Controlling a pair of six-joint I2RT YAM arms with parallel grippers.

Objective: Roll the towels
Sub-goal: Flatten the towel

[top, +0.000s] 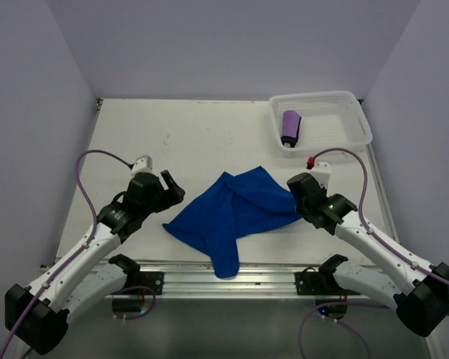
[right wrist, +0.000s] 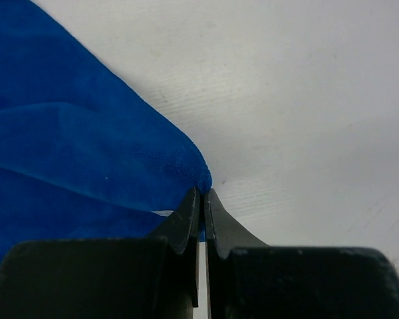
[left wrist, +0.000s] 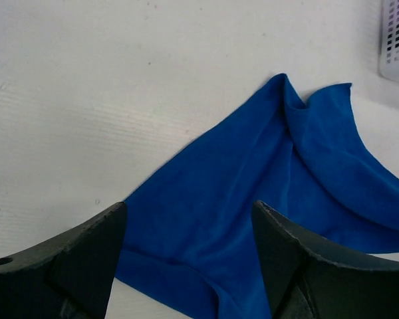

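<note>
The bright blue towel (top: 236, 206) lies crumpled and partly folded on the white table, one tip reaching the front rail. My left gripper (top: 173, 188) hovers open at the towel's left corner; in the left wrist view the blue towel (left wrist: 266, 199) fills the gap between the wide-apart fingers of the left gripper (left wrist: 189, 206). My right gripper (top: 295, 200) is shut on the towel's right corner. In the right wrist view the corner of the blue towel (right wrist: 66, 146) is pinched at the right gripper (right wrist: 202, 191). The dark purple towel (top: 290, 127) lies rolled in the basket.
A white mesh basket (top: 359, 120) stands at the back right corner; its edge shows as the basket (left wrist: 398, 40) in the left wrist view. A metal rail (top: 269, 278) runs along the near table edge. Walls close in the table on three sides.
</note>
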